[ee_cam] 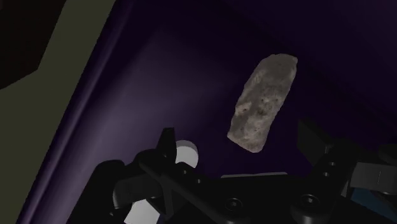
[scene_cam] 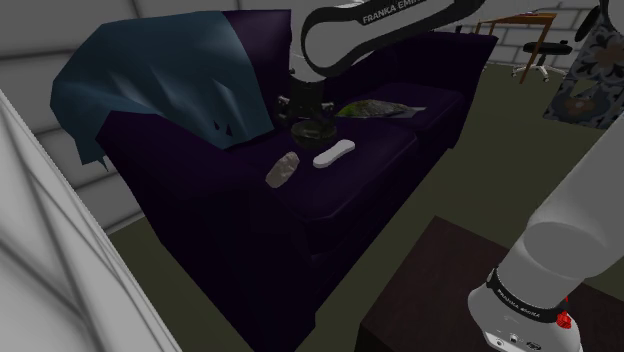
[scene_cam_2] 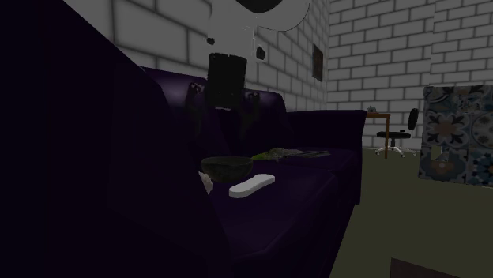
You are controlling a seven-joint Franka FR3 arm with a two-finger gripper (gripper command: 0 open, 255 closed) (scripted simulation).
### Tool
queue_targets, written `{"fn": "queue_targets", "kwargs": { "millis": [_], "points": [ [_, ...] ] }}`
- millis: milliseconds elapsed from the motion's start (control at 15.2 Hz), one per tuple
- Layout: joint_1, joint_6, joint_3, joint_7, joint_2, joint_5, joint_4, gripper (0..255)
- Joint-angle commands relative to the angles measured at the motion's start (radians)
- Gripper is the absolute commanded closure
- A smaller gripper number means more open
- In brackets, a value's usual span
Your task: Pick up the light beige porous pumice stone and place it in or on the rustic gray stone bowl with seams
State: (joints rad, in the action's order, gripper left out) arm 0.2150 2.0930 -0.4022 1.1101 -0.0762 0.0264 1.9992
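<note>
The pumice stone (scene_cam: 282,168) lies flat on the seat of a dark purple sofa (scene_cam: 360,190), towards the seat's armrest end. It is an elongated, roughly oblong lump, pale grey-beige, with a pitted, rough surface and blunt, uneven ends. Its long axis runs more or less along the seat's length, one end towards the armrest and the other towards the bowl (scene_cam: 312,130).

In the wrist view the stone (ee_cam: 264,102) sits beyond the tool (ee_cam: 238,137). The tool's two black fingers stand wide apart, touching nothing and holding nothing. In the shoulder view the tool hangs over the bowl, apart from the stone.

The bowl is round, shallow and dark greenish grey. It stands on the seat nearer the backrest, close to the stone but not touching it. A smooth white oblong thing (scene_cam: 334,153) with rounded ends lies just beside the stone, on the side of the seat's front edge and slanted much the same way. Past the bowl a flat greenish sheet (scene_cam: 380,108) lies on the seat. A blue blanket (scene_cam: 160,70) hangs in folds over the backrest and armrest corner
</note>
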Motion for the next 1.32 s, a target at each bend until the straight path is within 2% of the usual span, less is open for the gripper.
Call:
{"fn": "queue_targets", "kwargs": {
  "millis": [0, 396, 858, 1254],
  "points": [
    [0.005, 0.015, -0.009, 0.102, 0.082, 0.040, -0.050, 0],
    [-0.021, 0.010, 0.014, 0.350, 0.322, 0.143, -0.246, 0],
    [-0.027, 0.086, 0.024, 0.365, 0.366, 0.167, -0.210, 0],
    [-0.027, 0.092, 0.024, 0.366, 0.370, 0.169, -0.208, 0]
  ]
}}
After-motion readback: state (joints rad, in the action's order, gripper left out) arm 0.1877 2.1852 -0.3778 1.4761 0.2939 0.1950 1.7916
